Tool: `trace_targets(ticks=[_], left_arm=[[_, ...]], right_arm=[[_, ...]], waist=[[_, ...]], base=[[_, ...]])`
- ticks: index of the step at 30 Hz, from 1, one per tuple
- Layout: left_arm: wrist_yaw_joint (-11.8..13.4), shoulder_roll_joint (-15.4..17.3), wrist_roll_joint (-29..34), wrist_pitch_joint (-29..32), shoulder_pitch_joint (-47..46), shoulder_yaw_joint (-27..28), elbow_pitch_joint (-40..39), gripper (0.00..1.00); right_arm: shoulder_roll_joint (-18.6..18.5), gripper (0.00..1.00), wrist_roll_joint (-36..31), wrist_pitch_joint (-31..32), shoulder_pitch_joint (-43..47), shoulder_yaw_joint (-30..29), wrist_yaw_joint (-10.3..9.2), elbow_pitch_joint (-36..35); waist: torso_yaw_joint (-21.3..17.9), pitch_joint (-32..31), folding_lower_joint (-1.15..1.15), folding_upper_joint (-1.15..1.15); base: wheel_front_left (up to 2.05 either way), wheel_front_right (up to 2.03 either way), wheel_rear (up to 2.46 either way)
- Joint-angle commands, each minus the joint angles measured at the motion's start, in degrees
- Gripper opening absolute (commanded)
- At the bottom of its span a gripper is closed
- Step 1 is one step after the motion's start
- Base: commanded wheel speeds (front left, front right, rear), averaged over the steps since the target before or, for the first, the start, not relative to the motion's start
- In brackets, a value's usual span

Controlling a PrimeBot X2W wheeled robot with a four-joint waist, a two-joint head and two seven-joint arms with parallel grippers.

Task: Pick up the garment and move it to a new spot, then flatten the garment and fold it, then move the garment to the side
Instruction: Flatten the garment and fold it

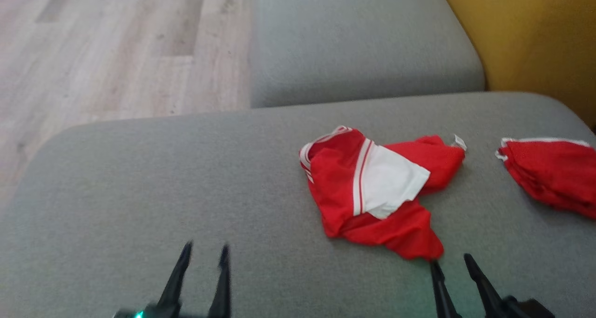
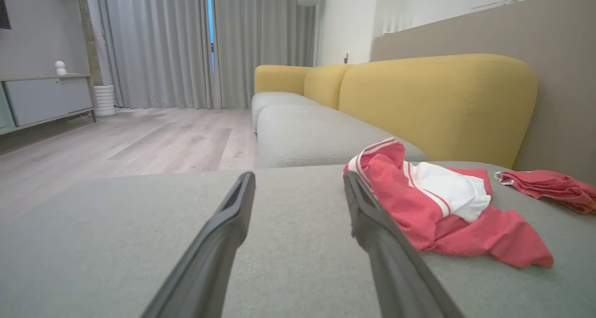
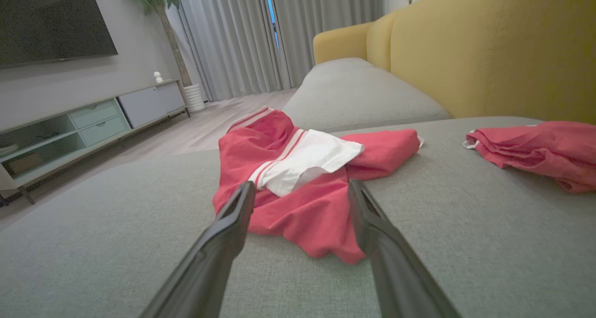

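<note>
Garment [image 1: 372,187], red with a white panel [image 1: 391,183] and striped white trim. Lies crumpled in a loose heap on the grey seat cushion [image 1: 163,183], right of middle in the head view. Looks light, thin and floppy, probably a little slick like sportswear. Not fragile, but likely to sag, slip and fall open once lifted. Better pinched at a raised fold or along the banded edge [image 1: 326,138] than pressed at a flat layer; could also be taken by the pointed near corner [image 1: 428,250]. Gripped by neither pincer: spread wide and empty at the right gripper [image 1: 450,260], tips just short of that near corner, contact impossible to tell. Spread wide and empty too at the left gripper [image 1: 207,246], over bare cushion well apart from the cloth. From the head view, gives the whole outline from above, and a second red garment [image 1: 549,178] lying apart to the right. From the right wrist view, shows the near corner lined up between the fingers, and how low the folds sit. From the left wrist view, shows the banded edge standing as the tallest ridge, with the yellow backrest [image 2: 437,104] behind.
</note>
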Motion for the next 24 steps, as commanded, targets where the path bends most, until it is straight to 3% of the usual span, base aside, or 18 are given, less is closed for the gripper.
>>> trace_targets(ticks=[1,10,19,24], left_arm=[[-0.2,-0.7,0.5,-0.5,-5.6,0.6,-0.8,1.00],[-3.3,-0.7,3.6,-0.5,-30.1,-9.7,16.6,1.00],[-3.2,-0.7,3.5,2.2,-53.4,-16.5,30.4,1.00],[-3.3,-0.7,4.0,4.1,-60.9,-18.1,37.7,1.00]], right_arm=[[-0.5,1.00,-0.7,-0.4,-4.4,1.6,-0.05,-1.9],[-1.4,1.00,-1.0,-0.4,-9.1,5.2,-0.05,-2.0],[-1.5,1.00,-1.1,-0.4,-15.8,6.7,-0.05,-3.1],[-1.4,1.00,-1.1,-0.4,-18.3,7.3,-0.05,-3.3]], waist=[[-1.3,1.5,0.00,0.00],[-7.7,10.2,0.00,0.00],[-11.8,21.7,0.00,0.00],[-13.2,25.1,0.00,0.00]], base=[[0.00,0.00,0.00],[0.00,0.00,0.00],[0.00,0.00,0.00],[0.00,0.00,0.00]])
